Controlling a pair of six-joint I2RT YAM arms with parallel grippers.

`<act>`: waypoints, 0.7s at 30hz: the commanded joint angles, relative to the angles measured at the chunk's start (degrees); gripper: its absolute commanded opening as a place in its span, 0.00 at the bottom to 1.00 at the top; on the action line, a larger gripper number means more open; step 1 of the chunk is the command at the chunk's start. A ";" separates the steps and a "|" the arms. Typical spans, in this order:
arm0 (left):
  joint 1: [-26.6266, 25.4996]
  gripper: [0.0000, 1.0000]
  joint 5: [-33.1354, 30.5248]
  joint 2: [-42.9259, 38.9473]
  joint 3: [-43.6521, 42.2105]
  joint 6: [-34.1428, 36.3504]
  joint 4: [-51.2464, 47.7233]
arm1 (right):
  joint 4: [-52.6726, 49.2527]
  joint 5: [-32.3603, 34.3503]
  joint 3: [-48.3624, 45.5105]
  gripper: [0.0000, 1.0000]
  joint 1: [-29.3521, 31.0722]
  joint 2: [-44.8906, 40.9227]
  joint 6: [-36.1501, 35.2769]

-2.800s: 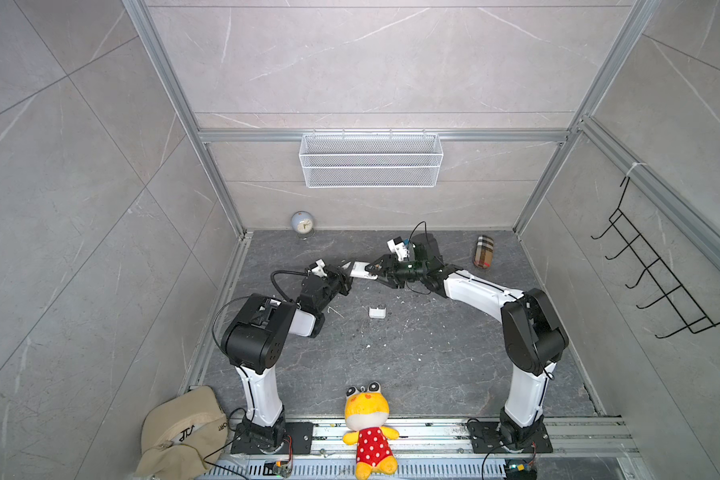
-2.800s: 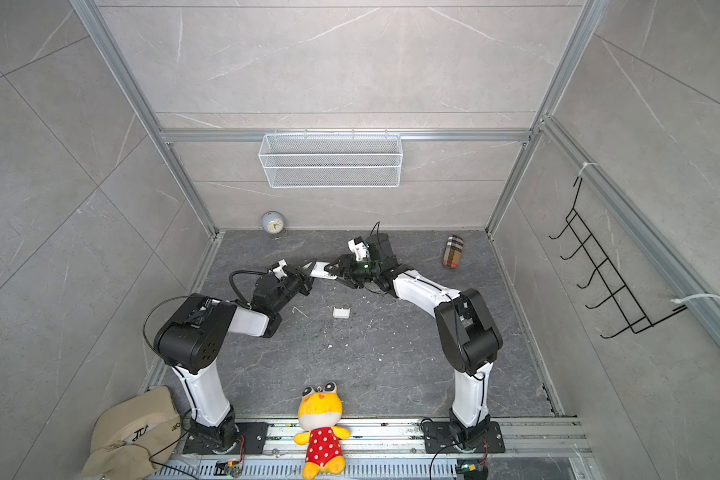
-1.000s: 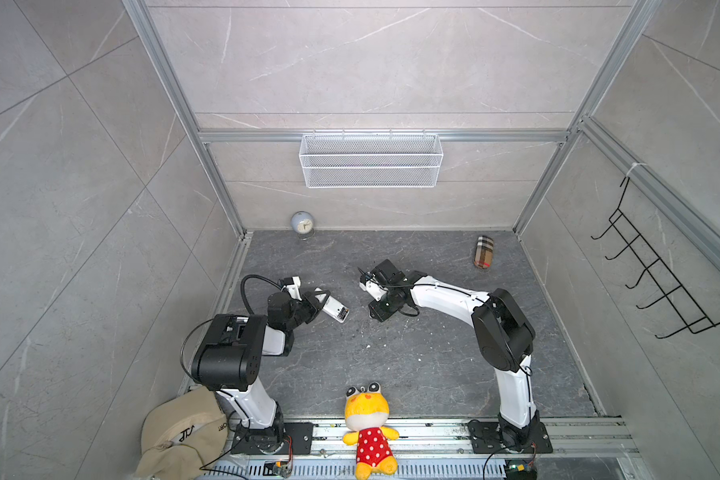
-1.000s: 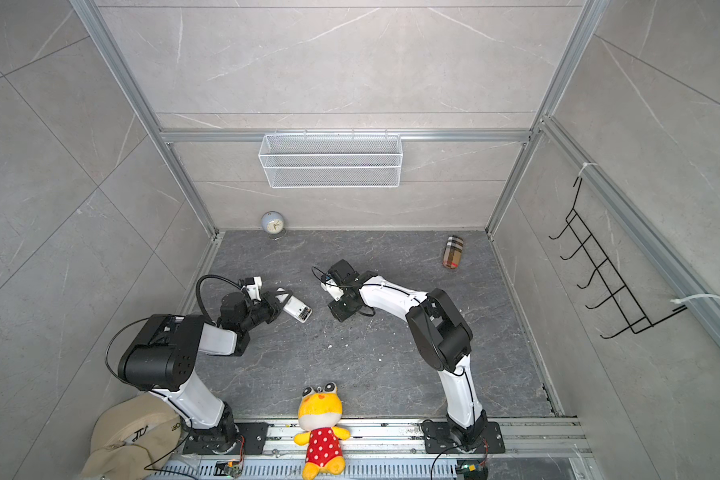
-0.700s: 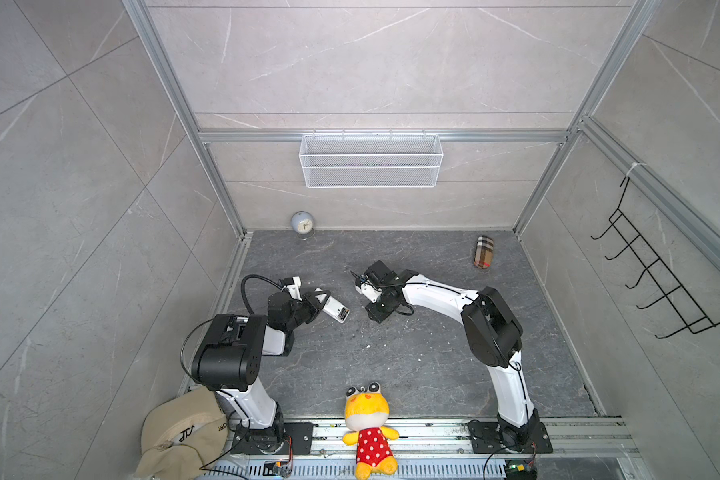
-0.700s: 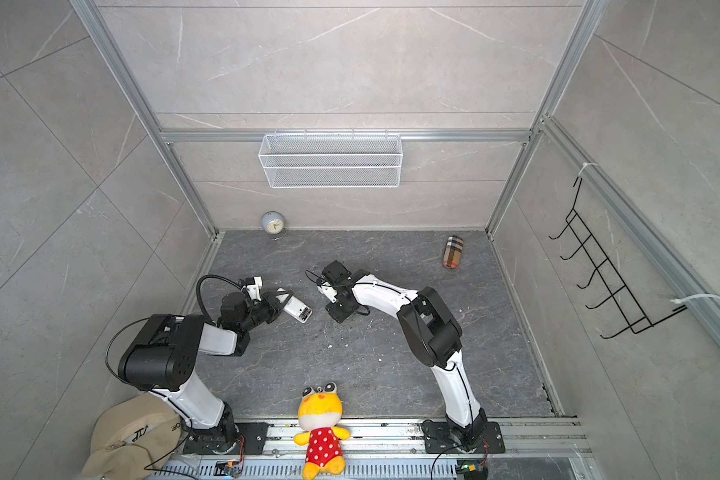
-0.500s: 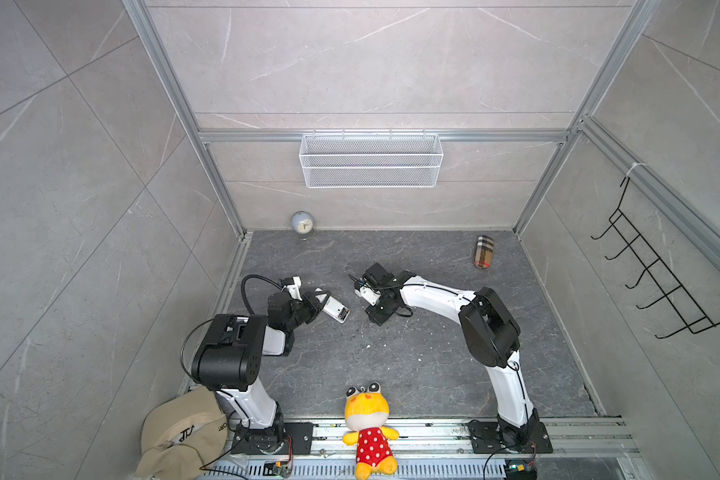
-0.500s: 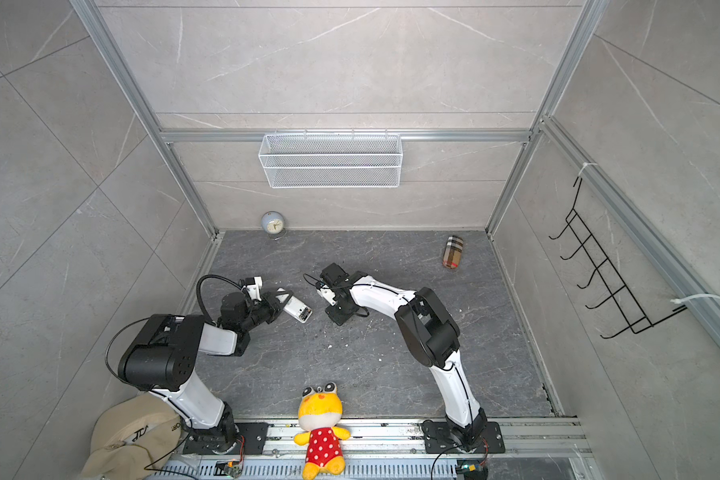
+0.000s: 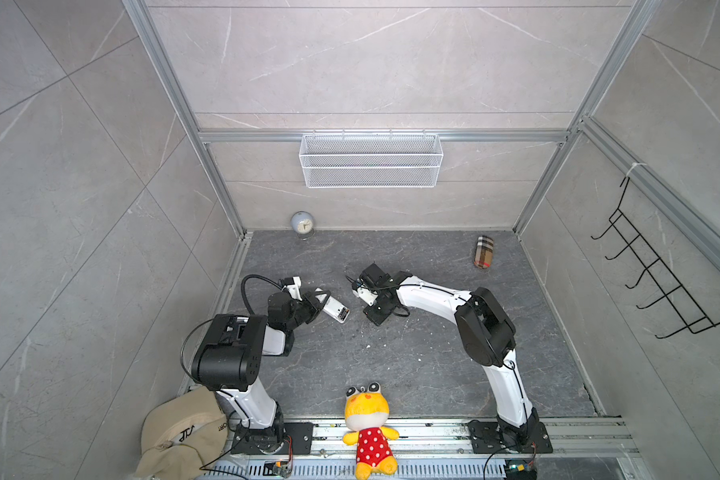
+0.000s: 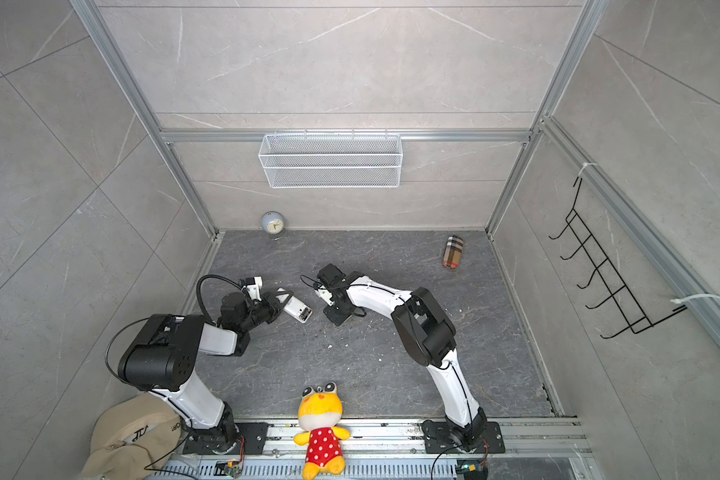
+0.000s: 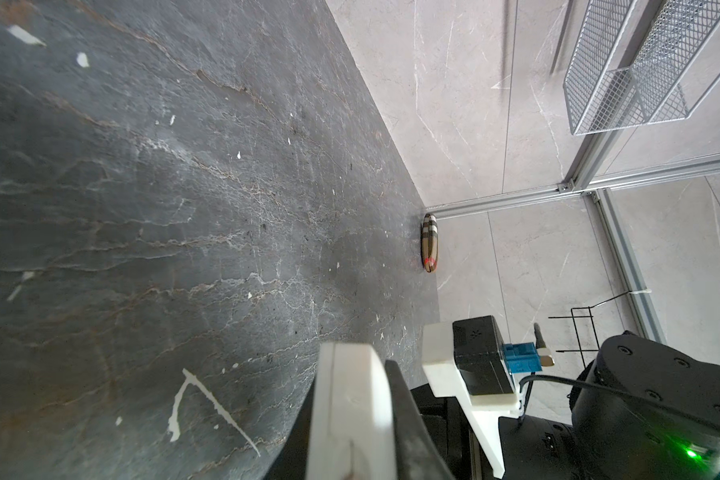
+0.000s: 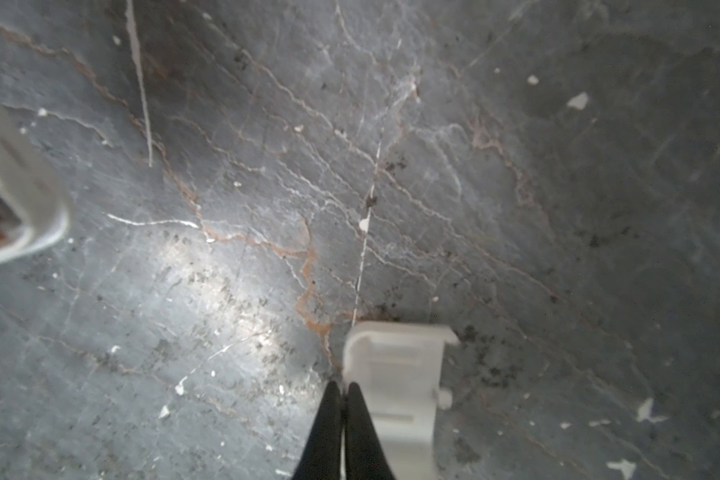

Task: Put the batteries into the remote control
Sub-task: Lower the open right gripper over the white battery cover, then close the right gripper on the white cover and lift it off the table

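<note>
- The remote control (image 9: 334,308) is sitting left of centre over the floor (image 9: 412,365). Its long axis is running diagonally, and its free end is pointing at the front and toward the right gripper (image 12: 341,390).
- The left gripper (image 9: 317,300) is clamping its other end.
- The right gripper is pointing down, jaws together, just beside the white cover (image 12: 395,374).
- Against one second before, the remote is keeping the same place and heading.

The left arm (image 9: 229,353) and right arm (image 9: 429,297) have white links, boxy black joints and black cables; the right gripper (image 12: 344,390) tapers black.
</note>
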 commanded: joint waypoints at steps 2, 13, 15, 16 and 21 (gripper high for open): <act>0.32 0.09 1.51 -1.34 0.29 0.23 2.61 | -0.45 -0.40 1.57 0.01 0.27 0.02 3.52; 0.32 0.09 1.38 -1.96 0.42 1.08 0.86 | 9.53 -21.20 -0.68 0.00 -5.58 -1.98 23.40; 0.32 0.10 1.30 -1.80 0.71 1.50 -0.43 | 14.18 -25.77 -3.20 0.00 -7.21 -2.28 26.89; 0.33 0.10 1.51 -1.63 0.86 1.55 -0.53 | 17.15 -28.30 -4.87 0.00 -8.08 -2.33 28.97; 0.31 0.10 1.55 -1.19 1.62 2.48 -3.86 | 29.48 -37.66 -11.08 0.01 -11.32 -1.69 37.12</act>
